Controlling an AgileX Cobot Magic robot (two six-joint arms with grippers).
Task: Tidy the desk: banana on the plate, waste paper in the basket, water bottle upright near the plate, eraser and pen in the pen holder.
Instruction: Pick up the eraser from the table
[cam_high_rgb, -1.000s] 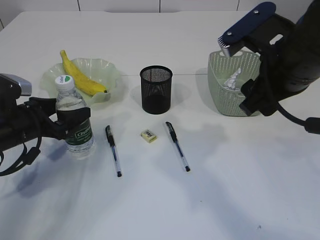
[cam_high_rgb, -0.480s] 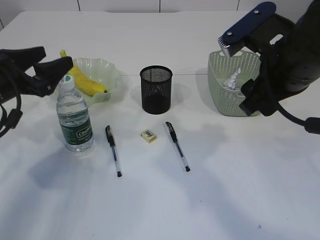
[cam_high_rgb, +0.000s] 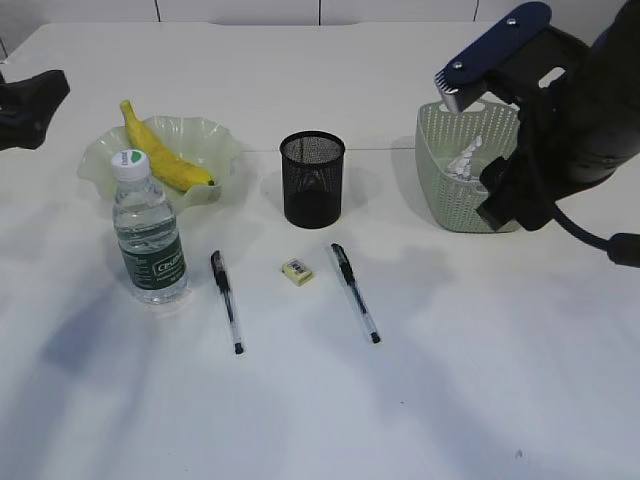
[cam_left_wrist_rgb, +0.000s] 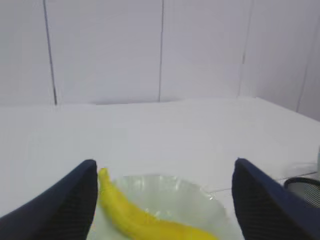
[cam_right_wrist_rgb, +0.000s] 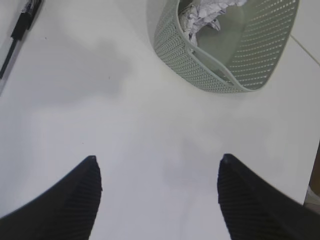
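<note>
Exterior view: water bottle (cam_high_rgb: 148, 240) upright just beside plate (cam_high_rgb: 218, 138) w/ banana (cam_high_rgb: 163, 155) near table's left edge, so left gripper (cam_left_wrist_rgb: 165, 200) spread empty; right gripper (cam_right_wrist_rgb: 157, 195) likewise, paper (cam_high_rgb: 467, 157) in basket (cam_high_rgb: 452, 205); pens, eraser undone.

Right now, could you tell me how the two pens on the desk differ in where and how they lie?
The left pen lies between the water bottle and the eraser; the right pen lies on the eraser's other side, below the pen holder. The left pen runs nearly straight toward the camera, while the right pen slants more to the right. Both lie flat, look alike, and are outside the holder.
</note>
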